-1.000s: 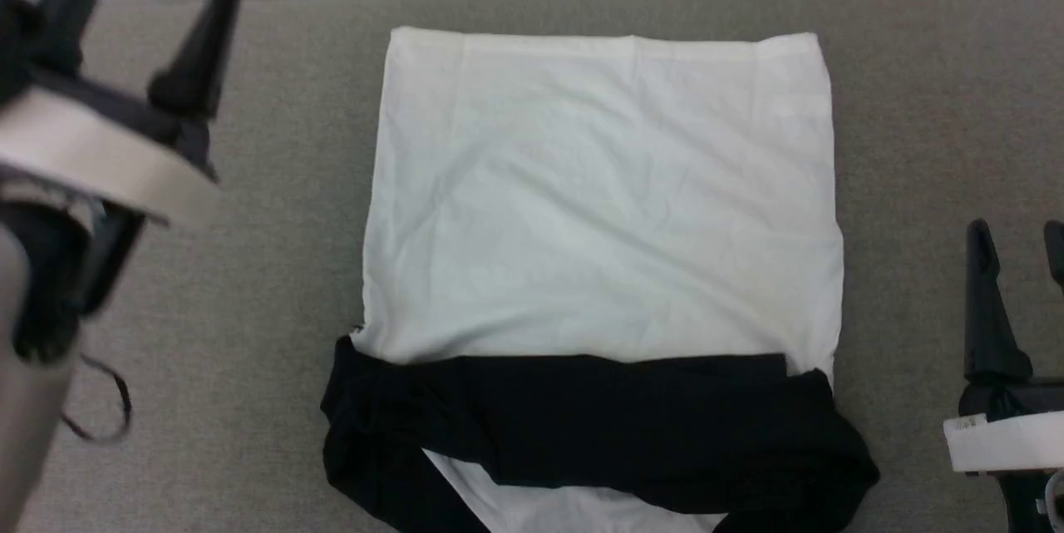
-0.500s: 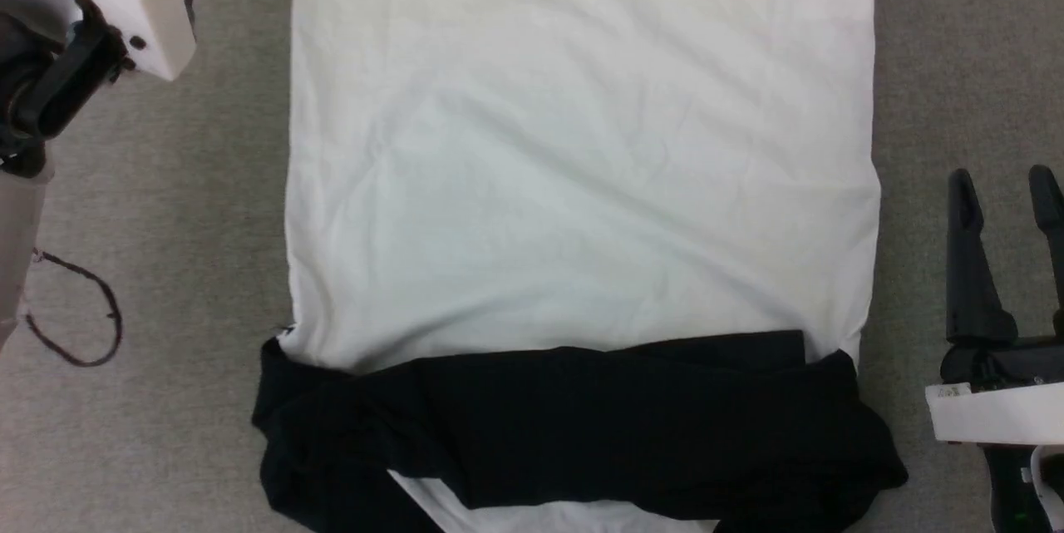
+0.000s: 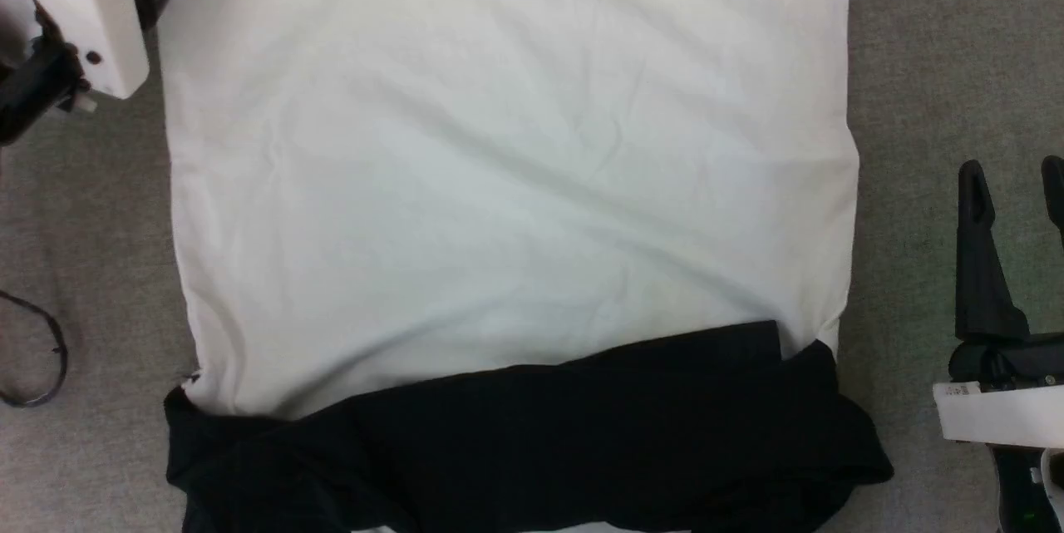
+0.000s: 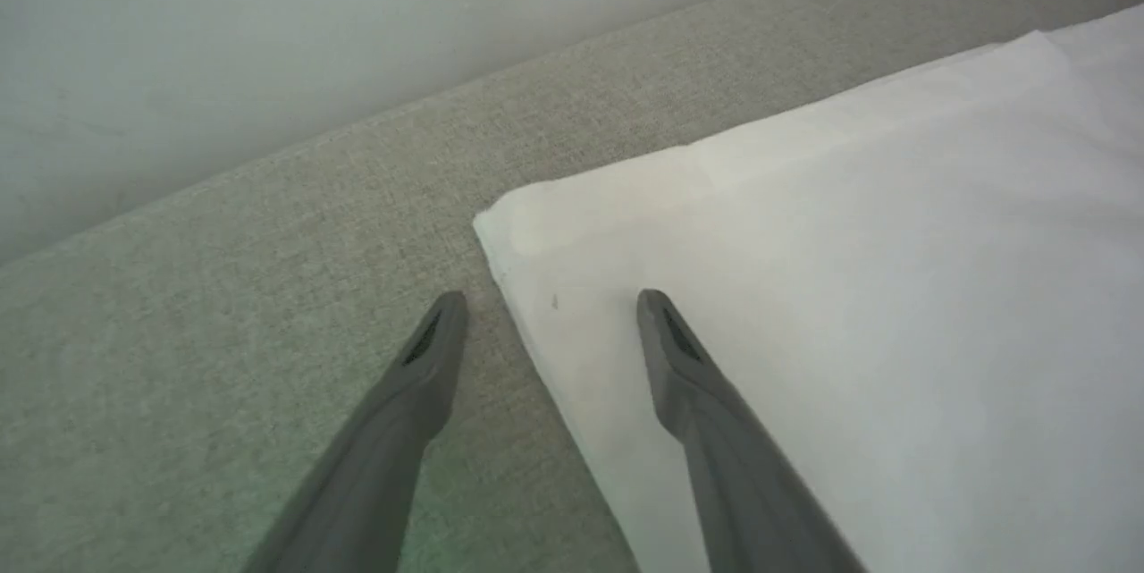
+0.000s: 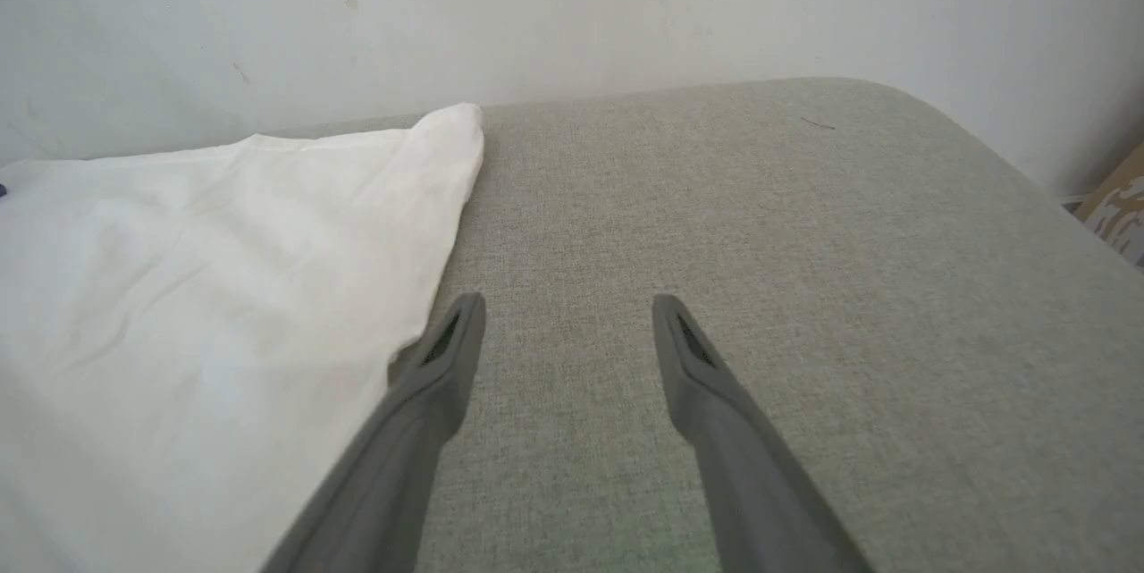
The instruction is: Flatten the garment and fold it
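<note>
The garment (image 3: pixel 499 184) lies flat on the grey surface, its white body spread wide and its black sleeves (image 3: pixel 532 441) folded across the near end. In the left wrist view my left gripper (image 4: pixel 550 305) is open and straddles the garment's (image 4: pixel 849 287) far left corner, with one finger over the grey surface and the other over the white cloth. That arm's white wrist housing (image 3: pixel 75 9) sits at the upper left of the head view. My right gripper (image 3: pixel 1014 171) is open beside the garment's right edge, empty. The right wrist view shows it (image 5: pixel 569 309) over bare grey fabric, next to the white cloth (image 5: pixel 223 269).
The grey fabric surface (image 5: pixel 760 224) ends at a pale wall (image 5: pixel 572 10) behind and rounds off at the right. A dark cable loop (image 3: pixel 33 358) lies on the surface to the garment's left. A brown patterned object (image 5: pixel 1117 198) shows past the right edge.
The head camera has moved nearer, so the garment looks larger and shifted. My left arm has reached out to the far left corner. The right gripper has moved down.
</note>
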Motion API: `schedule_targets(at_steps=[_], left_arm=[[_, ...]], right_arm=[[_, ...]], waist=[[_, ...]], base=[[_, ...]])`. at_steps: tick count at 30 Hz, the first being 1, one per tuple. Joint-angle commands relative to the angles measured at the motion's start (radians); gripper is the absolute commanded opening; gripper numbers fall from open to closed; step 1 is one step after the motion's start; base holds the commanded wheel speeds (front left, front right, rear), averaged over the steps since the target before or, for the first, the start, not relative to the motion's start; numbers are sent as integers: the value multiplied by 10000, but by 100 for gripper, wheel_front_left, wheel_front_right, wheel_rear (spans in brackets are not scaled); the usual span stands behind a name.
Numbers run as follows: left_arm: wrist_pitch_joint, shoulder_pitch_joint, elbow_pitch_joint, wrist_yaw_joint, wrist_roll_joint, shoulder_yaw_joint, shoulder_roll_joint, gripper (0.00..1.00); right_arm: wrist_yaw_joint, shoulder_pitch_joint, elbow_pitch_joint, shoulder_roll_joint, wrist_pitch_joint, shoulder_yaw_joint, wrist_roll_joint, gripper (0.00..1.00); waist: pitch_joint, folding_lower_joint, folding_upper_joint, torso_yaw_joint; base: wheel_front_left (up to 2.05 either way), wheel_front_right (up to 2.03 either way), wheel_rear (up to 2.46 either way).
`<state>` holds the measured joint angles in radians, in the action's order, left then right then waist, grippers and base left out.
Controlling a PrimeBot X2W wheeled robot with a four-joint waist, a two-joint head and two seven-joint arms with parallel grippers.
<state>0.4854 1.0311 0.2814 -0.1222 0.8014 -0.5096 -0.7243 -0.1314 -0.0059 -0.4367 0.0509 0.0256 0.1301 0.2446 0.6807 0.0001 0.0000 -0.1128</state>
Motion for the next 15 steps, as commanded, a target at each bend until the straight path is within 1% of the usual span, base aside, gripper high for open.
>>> schedule_targets(at_steps=[1, 3, 5, 7, 10, 13, 15], left_arm=[[33, -54, 153, 48, 18, 3, -100, 100], [93, -103, 334, 194, 18, 15, -123, 100], [181, -186, 415, 192, 93, -46, -104, 0], [230, -261, 422, 160, 275, -52, -50, 0], [-6, -348, 419, 172, 532, 91, 130, 0], [-356, -493, 436, 215, 642, 204, 277, 0], [-583, -605, 455, 216, 646, 215, 359, 0]], right_arm=[[7, -108, -81, -7, -16, 9, 4, 100], [7, -125, -121, -7, -9, 29, 4, 100], [7, -135, -134, -7, 2, 52, 3, 100], [7, -149, -149, -7, 41, 67, -39, 100], [7, -304, -353, -7, 169, -148, -232, 100], [7, -851, -952, -7, 513, -547, -617, 100], [7, -1582, -1541, -5, 971, -1013, -1138, 100]], waist=[[213, -1, 0, -191], [293, -1, 0, -205], [326, -1, 0, -200], [337, -1, 0, -159], [234, -1, 0, -32], [-13, -1, 0, 105], [-225, -1, 0, 212]], base=[[0, 0, 0], [0, 0, 0], [0, 0, 0], [0, 0, 0], [0, 0, 0], [0, 0, 0], [0, 0, 0]])
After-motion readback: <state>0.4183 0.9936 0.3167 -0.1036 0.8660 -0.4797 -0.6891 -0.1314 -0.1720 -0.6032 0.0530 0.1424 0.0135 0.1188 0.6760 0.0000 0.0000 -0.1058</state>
